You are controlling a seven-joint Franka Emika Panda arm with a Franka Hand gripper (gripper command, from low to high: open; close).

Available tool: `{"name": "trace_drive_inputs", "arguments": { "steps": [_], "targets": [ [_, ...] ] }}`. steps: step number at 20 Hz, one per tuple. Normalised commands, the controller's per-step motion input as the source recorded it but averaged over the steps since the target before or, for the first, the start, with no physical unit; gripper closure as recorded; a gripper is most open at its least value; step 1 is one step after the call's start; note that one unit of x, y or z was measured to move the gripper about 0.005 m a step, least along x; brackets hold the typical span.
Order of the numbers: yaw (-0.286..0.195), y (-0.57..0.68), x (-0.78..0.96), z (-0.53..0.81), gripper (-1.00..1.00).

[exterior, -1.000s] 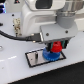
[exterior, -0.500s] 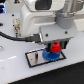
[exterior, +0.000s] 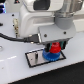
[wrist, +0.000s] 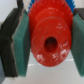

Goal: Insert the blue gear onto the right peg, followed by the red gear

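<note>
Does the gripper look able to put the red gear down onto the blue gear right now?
Probably yes. The gripper is shut on the red gear, right above the blue gear on the plate. Nothing shows between them, though the peg is hidden.

Your arm comes in from the top of the exterior view, white wrist housing bulky and pointing straight down. Your gripper hangs vertical, low over the counter, dark fingers on either side. In the wrist view the jaws are clamped on the red gear, teal pads pressing its hub.
</note>
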Motion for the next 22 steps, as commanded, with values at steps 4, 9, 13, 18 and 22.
{"name": "trace_drive_inputs", "arguments": {
  "steps": [4, 9, 13, 18, 22],
  "targets": [
    [0.0, -0.22, 0.19, -0.15, 1.0],
    [0.0, -0.01, 0.0, 0.21, 1.0],
    [0.0, -0.08, 0.01, 0.24, 1.0],
    [0.0, -0.17, 0.21, -0.04, 1.0],
    [0.0, -0.18, 0.16, -0.19, 1.0]
  ]
}}
